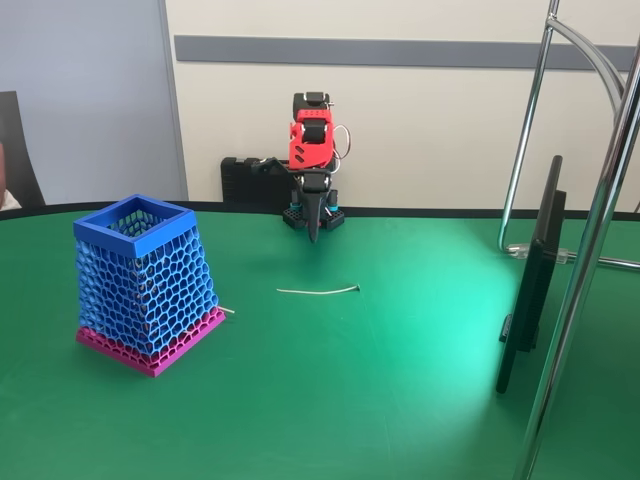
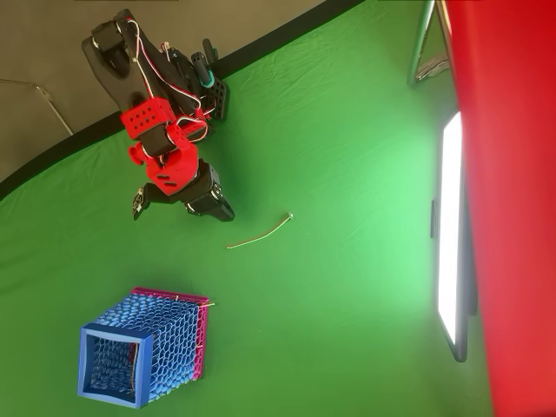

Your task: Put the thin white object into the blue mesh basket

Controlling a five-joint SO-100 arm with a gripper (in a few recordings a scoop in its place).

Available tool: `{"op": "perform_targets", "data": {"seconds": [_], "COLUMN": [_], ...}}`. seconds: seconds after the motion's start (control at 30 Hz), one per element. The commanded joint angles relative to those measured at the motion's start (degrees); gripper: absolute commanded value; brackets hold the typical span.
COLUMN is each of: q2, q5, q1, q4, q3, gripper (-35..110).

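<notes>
The thin white object (image 1: 318, 291) lies flat on the green table, a slender, slightly curved strip (image 2: 259, 233) out in the open. The blue mesh basket (image 1: 150, 290) stands upright at the left on its magenta base, its square mouth open upward; in the overhead view the basket (image 2: 169, 334) is at the lower left. My gripper (image 1: 314, 230) hangs point-down at the back of the table, behind the strip and apart from it, with its jaws together and nothing in them. In the overhead view the gripper (image 2: 224, 211) ends a short way behind the strip.
A short pale stick tip (image 1: 228, 311) pokes out at the basket's base. A dark monitor (image 1: 530, 290) stands edge-on at the right beside chrome stand poles (image 1: 590, 250). A black box (image 1: 245, 180) sits at the wall behind the arm. Open green surface surrounds the strip.
</notes>
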Motion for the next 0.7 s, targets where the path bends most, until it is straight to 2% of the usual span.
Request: {"op": "perform_targets", "data": {"seconds": [0.0,0.37,0.67], "q2": [-7.5,-34.9,-49.4], "q5": [1.4,1.5,0.1], "q1": [-1.1,-3.0,-7.7], "q4": [3.0,11.8,15.6], "q3": [-7.8,-29.9,-41.1], "gripper": [13,13,13]}}
